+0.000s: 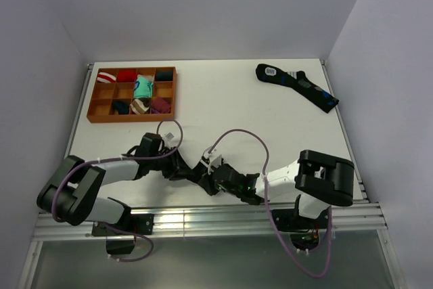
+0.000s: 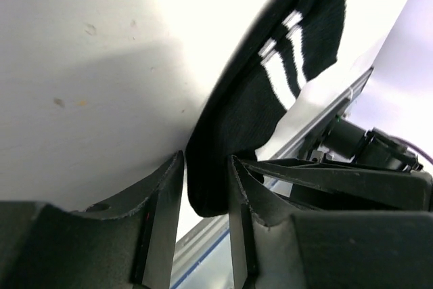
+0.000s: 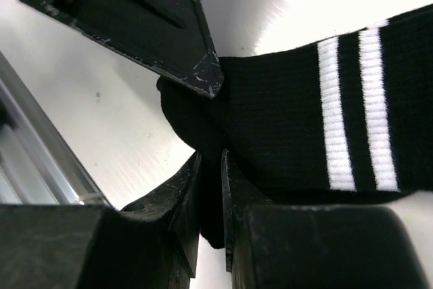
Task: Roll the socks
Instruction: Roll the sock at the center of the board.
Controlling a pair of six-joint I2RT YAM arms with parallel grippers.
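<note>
**At the near edge of the table** (image 1: 237, 99), just ahead of the aluminium rail (image 1: 203, 218), the black sock (image 2: 270, 99) lies flat on the white surface between the two wrists. Its two white stripes (image 3: 355, 113) ring the end farther from both claws. The plain, rounded end points toward them.

**Left claw** (image 2: 206, 160): partly open. The plain end of the sock sits in the gap between its fingers. A thin strip of bright table shows between the fabric and one finger, so the fabric is not clamped. In the right wrist view, one tip of this claw rests against the sock's upper edge.

**Right claw** (image 3: 211, 160): closed to a narrow slit. A fold of the knit is pinched between its fingers on the sock's long edge, close to the rounded end, with the stripes off to one side. The two claws work the same end of the sock and stand just beside each other.

**Farther out:**
- A brown compartment tray (image 1: 91, 96) stands at the far left of the table, with small rolled sock bundles (image 1: 142, 87) in several cells.
- A longer dark sock (image 1: 298, 86) with blue marks and a white patch lies at the far right, well apart from the arms.
</note>
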